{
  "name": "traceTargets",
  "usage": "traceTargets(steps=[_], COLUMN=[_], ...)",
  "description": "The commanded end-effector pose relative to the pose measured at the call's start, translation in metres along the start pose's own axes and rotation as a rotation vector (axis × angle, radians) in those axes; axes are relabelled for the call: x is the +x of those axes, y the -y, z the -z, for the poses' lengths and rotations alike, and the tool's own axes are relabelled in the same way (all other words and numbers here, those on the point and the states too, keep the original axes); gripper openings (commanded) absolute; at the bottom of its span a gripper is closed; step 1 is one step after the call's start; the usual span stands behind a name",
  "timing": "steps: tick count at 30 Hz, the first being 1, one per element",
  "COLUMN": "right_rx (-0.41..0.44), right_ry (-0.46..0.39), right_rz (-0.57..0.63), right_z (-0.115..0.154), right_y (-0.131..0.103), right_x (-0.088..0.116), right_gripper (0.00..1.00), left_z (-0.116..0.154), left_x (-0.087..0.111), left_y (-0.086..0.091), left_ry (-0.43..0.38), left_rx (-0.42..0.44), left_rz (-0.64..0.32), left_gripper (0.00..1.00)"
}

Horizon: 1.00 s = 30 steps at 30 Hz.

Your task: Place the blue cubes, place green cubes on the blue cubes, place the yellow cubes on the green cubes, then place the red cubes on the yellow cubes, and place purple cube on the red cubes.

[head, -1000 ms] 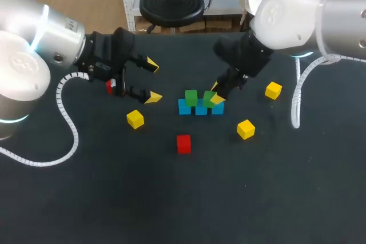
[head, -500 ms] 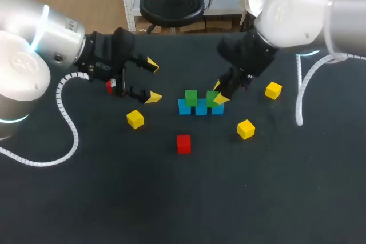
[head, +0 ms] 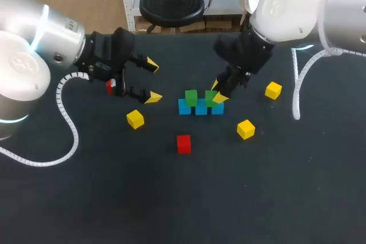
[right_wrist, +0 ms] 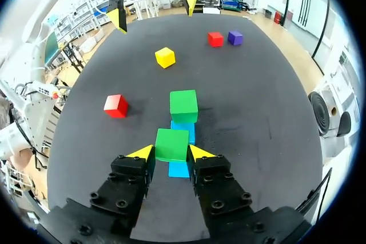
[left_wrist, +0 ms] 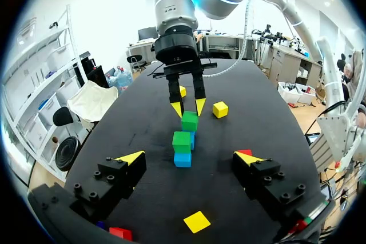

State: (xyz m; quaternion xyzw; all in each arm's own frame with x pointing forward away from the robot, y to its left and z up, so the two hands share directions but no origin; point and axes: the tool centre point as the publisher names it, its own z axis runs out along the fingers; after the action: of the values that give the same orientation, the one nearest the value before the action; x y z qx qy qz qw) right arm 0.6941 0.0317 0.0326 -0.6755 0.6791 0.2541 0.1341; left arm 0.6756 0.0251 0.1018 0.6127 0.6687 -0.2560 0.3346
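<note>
One blue cube [right_wrist: 178, 169] hides — mostly — under the right hand's [right_wrist: 171, 152] green cube [right_wrist: 171, 142].

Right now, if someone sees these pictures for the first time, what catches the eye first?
Most striking is the stack at mid-table: a row of blue cubes with two green ones on top. The right gripper has its fingers closed on the green cube nearer it, next to the other green cube. The left gripper hangs open to the side, and a red cube lies loose, apart from the row.
</note>
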Motion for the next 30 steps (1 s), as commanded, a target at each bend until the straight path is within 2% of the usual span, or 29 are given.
traceTargets(steps=[1, 13, 30], right_rx=[-0.009, -0.028, -0.038], right_ry=[-0.011, -0.033, -0.022], right_rz=[-0.004, 0.000, -0.001], right_z=[-0.0011, -0.0009, -0.0011], right_y=[0.0044, 0.0073, 0.0046], right_x=[-0.0026, -0.0026, 0.0018], right_gripper=[0.00, 0.00, 0.00], left_z=[0.0005, 0.0005, 0.0005], left_x=[0.0016, 0.0016, 0.0016], left_y=[0.0010, 0.0010, 0.0010], left_ry=[0.007, 0.007, 0.007], left_rx=[-0.002, -0.002, -0.002], left_rz=[-0.003, -0.003, -0.003], left_gripper=[1.00, 1.00, 1.00])
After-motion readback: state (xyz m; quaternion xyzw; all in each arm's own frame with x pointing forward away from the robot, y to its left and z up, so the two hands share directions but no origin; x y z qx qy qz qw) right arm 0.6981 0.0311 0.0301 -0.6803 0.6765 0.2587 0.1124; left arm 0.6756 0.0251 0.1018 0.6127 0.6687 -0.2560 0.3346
